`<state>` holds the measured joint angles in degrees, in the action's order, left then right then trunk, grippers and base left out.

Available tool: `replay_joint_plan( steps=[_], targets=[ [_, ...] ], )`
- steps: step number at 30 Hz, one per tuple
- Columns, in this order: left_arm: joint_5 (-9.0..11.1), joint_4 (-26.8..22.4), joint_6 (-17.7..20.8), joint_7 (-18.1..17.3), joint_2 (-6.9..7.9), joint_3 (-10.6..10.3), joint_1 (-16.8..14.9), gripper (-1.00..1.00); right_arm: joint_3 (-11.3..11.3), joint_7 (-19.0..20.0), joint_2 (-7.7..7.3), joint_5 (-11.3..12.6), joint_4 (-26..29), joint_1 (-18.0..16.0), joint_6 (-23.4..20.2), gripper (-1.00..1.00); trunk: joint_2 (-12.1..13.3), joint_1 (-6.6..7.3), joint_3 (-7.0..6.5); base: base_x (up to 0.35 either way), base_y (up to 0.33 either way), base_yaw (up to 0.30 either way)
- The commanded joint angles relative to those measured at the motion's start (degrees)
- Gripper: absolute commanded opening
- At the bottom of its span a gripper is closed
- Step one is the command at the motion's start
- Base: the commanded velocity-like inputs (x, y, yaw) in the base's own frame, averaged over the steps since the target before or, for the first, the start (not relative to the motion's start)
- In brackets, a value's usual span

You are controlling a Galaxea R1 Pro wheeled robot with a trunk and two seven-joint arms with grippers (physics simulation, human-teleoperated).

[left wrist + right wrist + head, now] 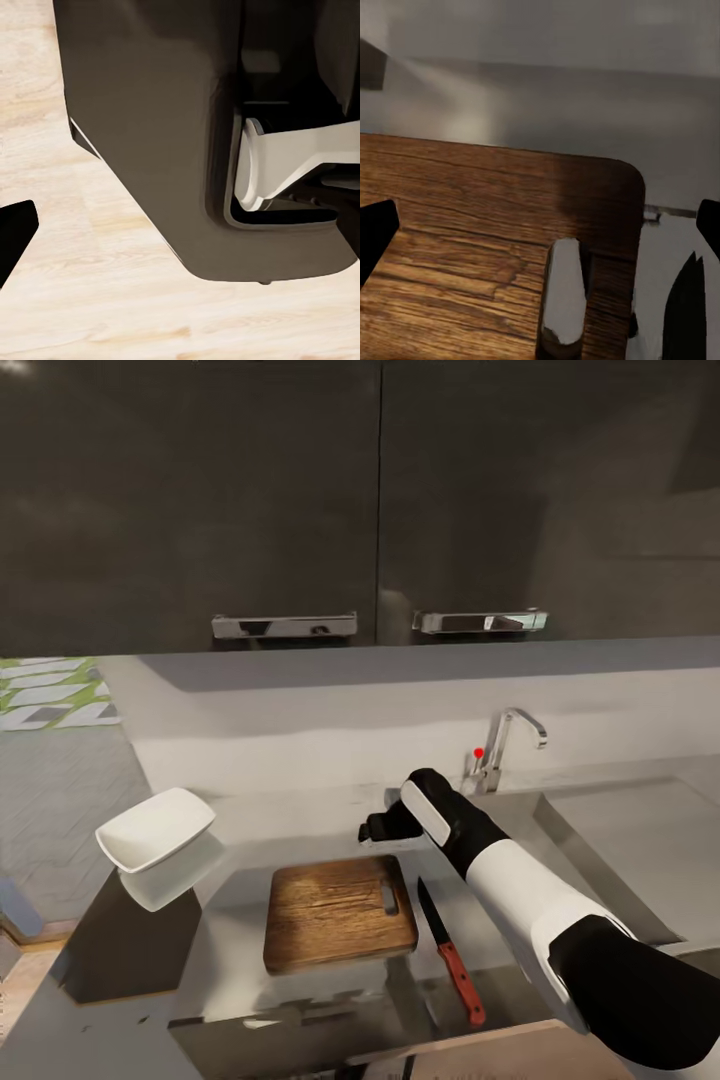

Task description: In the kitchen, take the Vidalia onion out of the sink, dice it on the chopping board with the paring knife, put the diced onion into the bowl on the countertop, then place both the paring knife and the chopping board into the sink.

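The chopping board (pixel 340 913) lies flat on the grey counter (pixel 640 840), its slot-shaped handle hole toward the sink side. Everything else sits around that board. Just beside its sink-side edge lies the paring knife (pixel 451 952), red handle toward the counter's front edge, dark blade pointing toward the wall, close to the board but not on it. On the board's other side, apart from it, the white bowl (pixel 155 828) stands near the end of the counter, looking tilted, with a pale reflection beneath it. Beyond the board toward the wall and off to the sink side, the chrome tap (pixel 507 745) with its red-tipped lever rises at the back of the sink (pixel 600 880); the basin's inside is mostly hidden by the robot's forearm, so I cannot see the onion.

The right gripper (pixel 372 830) hangs over the board's far edge, above the corner near the handle hole. From the right wrist view, its two dark fingertips (pixel 375 229) stand wide apart with nothing between them, the board's grain (pixel 472 240) and handle slot directly below.

In the left wrist view the wood floor (pixel 97 300) and a dark cabinet body (pixel 150 127) show, with a dark fingertip at each side edge; that gripper is spread.
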<state>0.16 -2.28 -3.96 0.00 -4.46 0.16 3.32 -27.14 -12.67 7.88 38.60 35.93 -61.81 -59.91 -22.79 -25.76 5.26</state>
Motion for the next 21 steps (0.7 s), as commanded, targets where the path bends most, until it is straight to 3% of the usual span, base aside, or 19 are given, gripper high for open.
replay_joint_plan(
  steps=[1,2,8,12,15,17,21],
  targets=[
    [0.0,-0.1,-0.1,0.0,0.02,0.0,0.0,1.00,-0.1,-0.5,-0.06,0.6,0.1,-0.1,-0.1,1.00,-0.1,-0.03,0.12,-0.160,0.147,0.000],
    [0.0,-0.1,-0.1,0.0,0.04,0.0,0.0,1.00,-0.1,-0.4,-0.12,0.6,0.2,-0.1,0.2,1.00,-0.1,-0.03,0.12,-0.185,0.175,0.000],
    [0.0,-0.1,-0.1,0.0,0.26,0.0,0.0,1.00,-0.3,0.0,-0.48,0.5,0.2,0.1,16.7,1.00,-0.1,-0.03,0.12,-0.213,0.208,0.000],
    [0.0,-0.1,-0.1,0.0,1.06,0.1,0.0,1.00,-0.6,4.8,-0.94,0.3,0.2,0.4,24.2,1.00,-0.1,-0.03,0.12,-0.225,0.222,0.000],
    [0.0,-0.1,-0.1,0.0,1.41,0.1,0.0,1.00,-0.7,11.2,-2.35,-0.2,0.2,0.6,28.5,1.00,-0.1,-0.03,0.12,-0.227,0.224,0.000],
    [0.0,-0.1,-0.1,0.0,2.19,0.1,0.0,1.00,-0.9,21.2,-5.31,-1.8,-0.2,1.3,36.7,1.00,-0.1,-0.03,0.12,-0.227,0.225,0.000],
    [0.1,-0.1,-0.1,0.0,2.89,0.1,0.0,1.00,-1.1,31.3,-8.53,-3.6,-1.0,3.1,46.8,1.00,-0.1,-0.03,0.12,-0.228,0.225,0.000]
  ],
)
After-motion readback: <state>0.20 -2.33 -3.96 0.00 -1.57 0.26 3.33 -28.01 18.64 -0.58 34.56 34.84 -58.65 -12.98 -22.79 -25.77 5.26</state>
